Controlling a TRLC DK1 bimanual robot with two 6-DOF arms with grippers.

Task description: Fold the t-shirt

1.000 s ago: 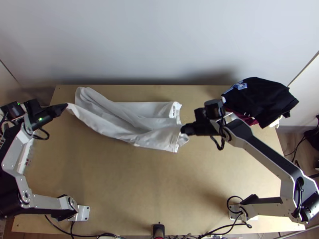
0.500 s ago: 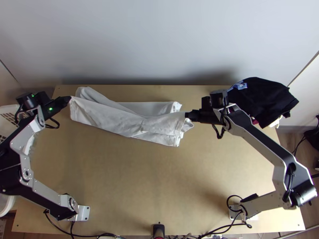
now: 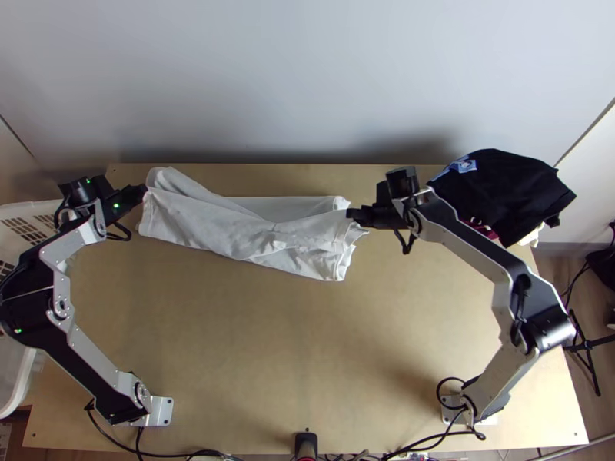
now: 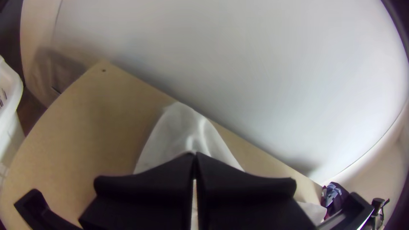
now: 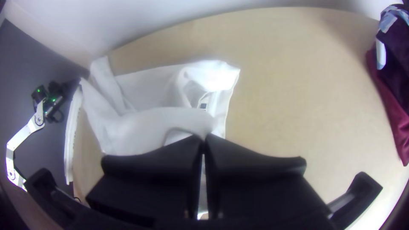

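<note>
The white t-shirt (image 3: pixel 207 223) lay in a long, rumpled strip across the far part of the tabletop (image 3: pixel 254 353). The left claw (image 3: pixel 141 192) was clamped on one end, the right claw (image 3: pixel 352 214) on the other.

The t-shirt (image 3: pixel 215 223) is of white cloth, matt and wrinkled. The desk (image 3: pixel 231 346) looks like light wood, smooth and matt. The left claw (image 3: pixel 143 190) and the right claw (image 3: pixel 351 214) seem of matt black plastic. The left arm (image 3: pixel 100 361) has links of satin grey metal. The basket (image 3: pixel 11 376) is smooth white plastic; the red cloth (image 5: pixel 394 115) has a soft sheen.
</note>
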